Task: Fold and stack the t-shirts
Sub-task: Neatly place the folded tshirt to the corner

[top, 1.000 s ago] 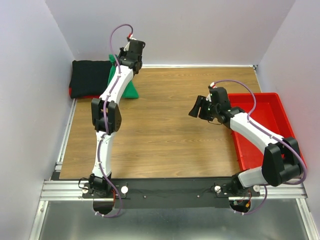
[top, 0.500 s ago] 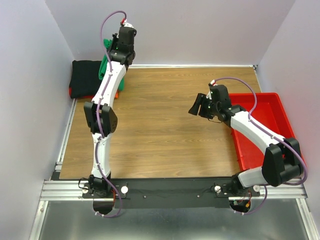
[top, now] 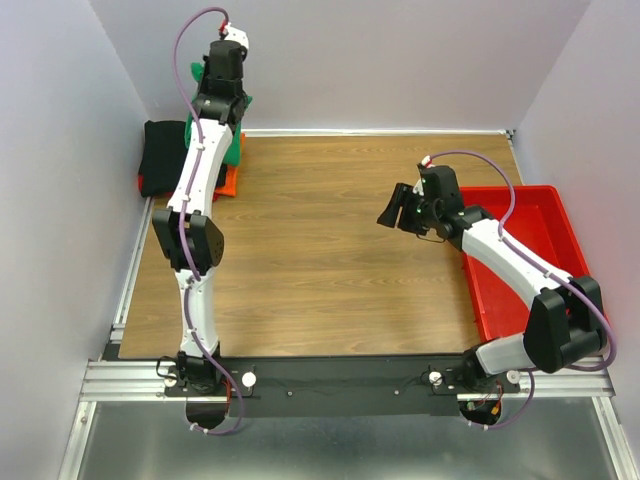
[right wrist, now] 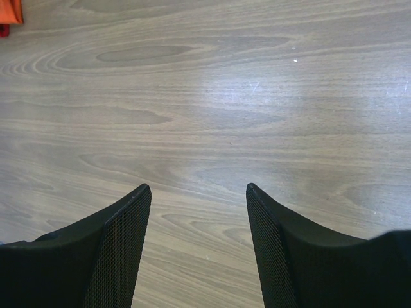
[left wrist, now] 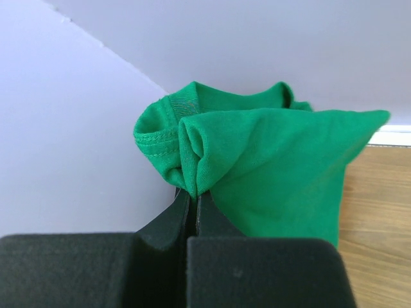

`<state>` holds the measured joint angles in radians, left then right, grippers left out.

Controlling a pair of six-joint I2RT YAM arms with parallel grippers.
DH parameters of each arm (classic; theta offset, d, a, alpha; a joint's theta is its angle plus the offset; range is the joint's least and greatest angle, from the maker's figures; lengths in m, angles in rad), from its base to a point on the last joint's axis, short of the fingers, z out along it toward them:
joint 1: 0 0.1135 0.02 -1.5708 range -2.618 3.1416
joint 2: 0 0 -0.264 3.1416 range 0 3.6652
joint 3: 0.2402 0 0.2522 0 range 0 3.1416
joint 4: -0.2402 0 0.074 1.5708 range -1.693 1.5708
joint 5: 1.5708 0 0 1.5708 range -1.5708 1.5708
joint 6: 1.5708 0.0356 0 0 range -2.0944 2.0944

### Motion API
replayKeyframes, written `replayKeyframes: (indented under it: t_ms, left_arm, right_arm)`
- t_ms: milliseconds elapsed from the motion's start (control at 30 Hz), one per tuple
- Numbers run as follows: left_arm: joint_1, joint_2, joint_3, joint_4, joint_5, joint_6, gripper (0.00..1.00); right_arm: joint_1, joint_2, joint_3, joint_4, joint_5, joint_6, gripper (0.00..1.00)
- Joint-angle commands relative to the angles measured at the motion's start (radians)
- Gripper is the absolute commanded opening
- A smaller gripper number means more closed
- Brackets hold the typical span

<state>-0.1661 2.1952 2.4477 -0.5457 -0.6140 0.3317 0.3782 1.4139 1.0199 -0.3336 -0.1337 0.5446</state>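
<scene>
- The wooden table (top: pixel 330 250) is filling the space between the pale walls (top: pixel 400 60), and both arms are reaching out over it from the near edge.
- The red tray (top: pixel 525 205) is sitting on the right side of the table. The right arm (top: pixel 510 260) is crossing above its left part and hiding some of its floor, and no cloth is showing in the part left visible.
- The left arm (top: pixel 195 190) is stretching up and away into the far left corner.
- The black t-shirt (top: pixel 163 158) is lying folded in the far left corner of the table, against the left wall.
- The green t-shirt (left wrist: pixel 270 167) is hanging bunched from the left arm's grip, raised in front of the far wall just right of the black one. Whether its lower edge is touching anything cannot be told.
- The orange-red t-shirt (top: pixel 229 183) is peeking out on the table beneath the green cloth, with a red edge also showing at the near side of the black shirt.
- The left gripper (left wrist: pixel 192 199) is pinching a fold of the green t-shirt, with its fingers pressed together on the cloth.
- The right gripper (right wrist: pixel 197 187) is hovering over bare wood near the middle of the table, left of the tray, with its fingers standing well apart and holding nothing.
</scene>
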Motion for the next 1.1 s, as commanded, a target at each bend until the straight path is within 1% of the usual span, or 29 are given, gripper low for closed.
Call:
replayKeyframes:
  t_ms: [0,100,167,200,233,267,333,367,400,533,633,767,933,1033,1067]
  left_arm:
    - [0.065,-0.037,0.028,0.032,0.108,-0.011,0.00]
    - [0.135,0.000,0.028,0.032,0.169,-0.022,0.00]
    - [0.157,0.040,0.046,0.030,0.197,-0.034,0.00]
    - [0.196,0.053,0.056,0.033,0.212,-0.046,0.00]
    - [0.214,0.067,0.062,0.044,0.224,-0.069,0.02]
    - [0.246,0.081,0.063,0.053,0.261,-0.077,0.20]
    - [0.266,0.119,0.062,0.079,0.287,-0.109,0.44]
    - [0.272,0.139,0.065,0.084,0.286,-0.123,0.85]
    - [0.273,0.146,0.069,0.082,0.295,-0.128,0.95]
    - [0.270,0.121,0.068,0.105,0.329,-0.203,0.96]
    - [0.264,0.040,0.001,0.151,0.350,-0.227,0.96]
    - [0.261,-0.060,-0.058,0.161,0.375,-0.279,0.96]
    - [0.243,-0.198,-0.193,0.174,0.453,-0.410,0.96]
    - [0.203,-0.284,-0.303,0.181,0.480,-0.463,0.96]
    - [0.170,-0.340,-0.376,0.184,0.493,-0.500,0.96]
  right_arm:
    - [0.010,0.020,0.049,-0.030,0.008,-0.011,0.68]
    - [0.021,0.048,0.063,-0.038,0.013,-0.012,0.67]
    - [0.027,0.060,0.074,-0.045,0.016,-0.014,0.67]
    - [0.031,0.065,0.077,-0.048,0.019,-0.015,0.67]
    - [0.031,0.071,0.078,-0.053,0.023,-0.020,0.67]
    - [0.036,0.086,0.086,-0.058,0.026,-0.021,0.67]
    - [0.037,0.099,0.097,-0.068,0.029,-0.026,0.67]
    - [0.044,0.106,0.100,-0.070,0.032,-0.028,0.67]
    - [0.045,0.111,0.108,-0.073,0.037,-0.026,0.67]
    - [0.064,0.115,0.115,-0.074,0.052,-0.023,0.67]
    - [0.076,0.109,0.117,-0.074,0.062,-0.020,0.67]
    - [0.080,0.100,0.123,-0.073,0.072,-0.018,0.67]
    - [0.082,0.083,0.131,-0.071,0.095,-0.020,0.68]
    - [0.082,0.056,0.134,-0.070,0.117,-0.025,0.68]
    - [0.082,0.039,0.135,-0.070,0.124,-0.028,0.68]
